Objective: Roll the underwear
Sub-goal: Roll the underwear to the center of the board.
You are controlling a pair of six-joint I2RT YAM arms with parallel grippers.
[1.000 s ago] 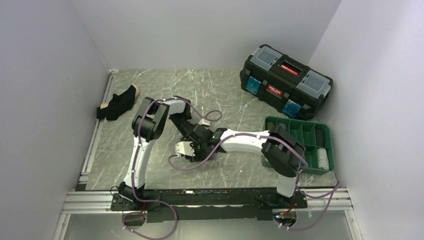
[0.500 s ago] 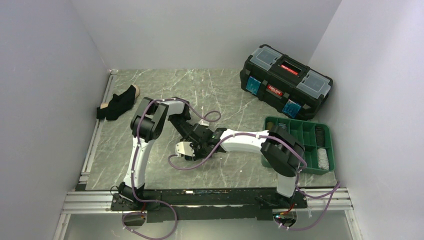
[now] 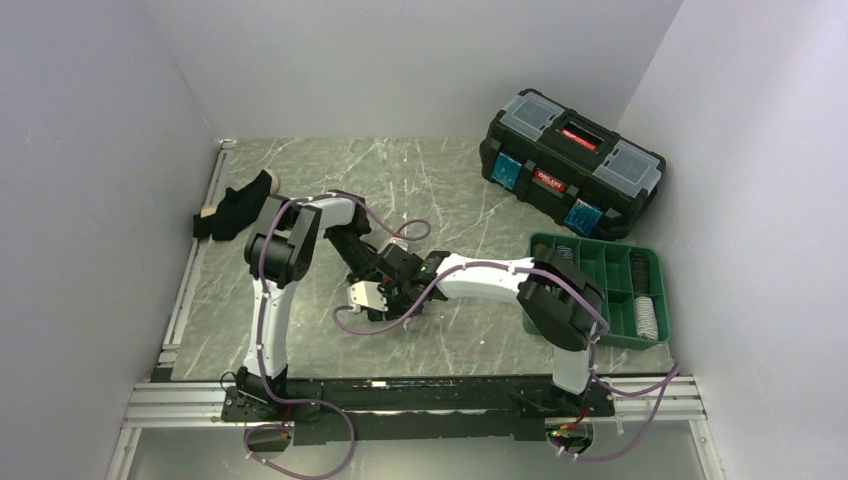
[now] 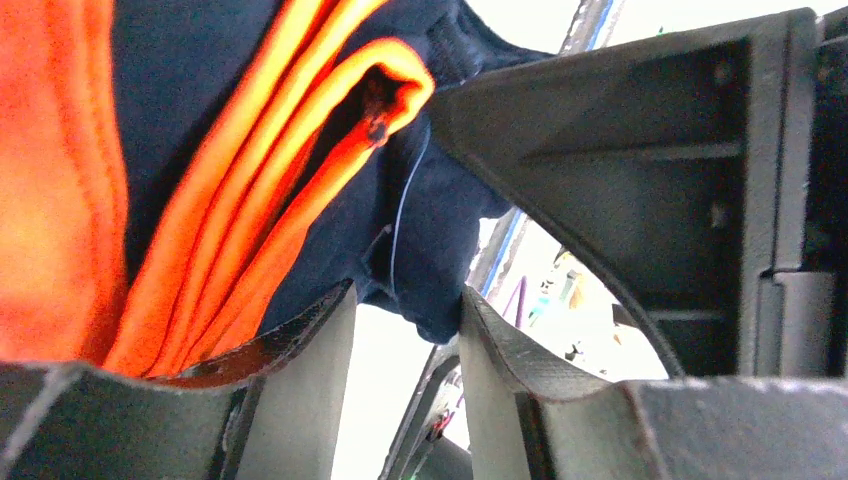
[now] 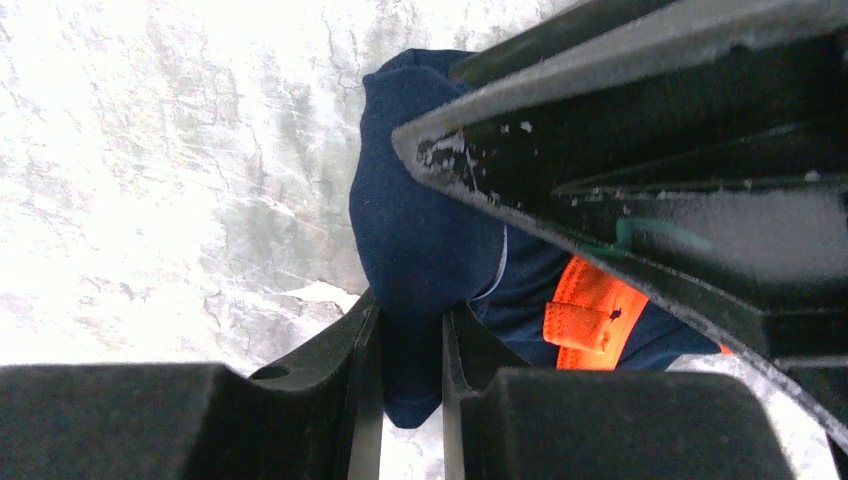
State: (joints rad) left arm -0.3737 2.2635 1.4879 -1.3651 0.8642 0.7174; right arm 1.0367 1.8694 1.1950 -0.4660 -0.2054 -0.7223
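From above, I see both arms converge over the middle of the worktop (image 3: pixel 440 180), their wrists covering the garment they work on. A black pair with a tan band (image 3: pixel 235 208) lies crumpled well apart at the far left edge. Through the left wrist, the left claw (image 4: pixel 405 300) stands parted, and the navy underwear (image 4: pixel 440 240) with its orange band bunches just above the fingers, unpinched. Through the right wrist, the right claw (image 5: pixel 410 312) is drawn narrow on a navy fold of that garment, close over the worktop. I judge this a regrip midway through the roll. Next the left should take the loose orange edge and turn it over while the right anchors.
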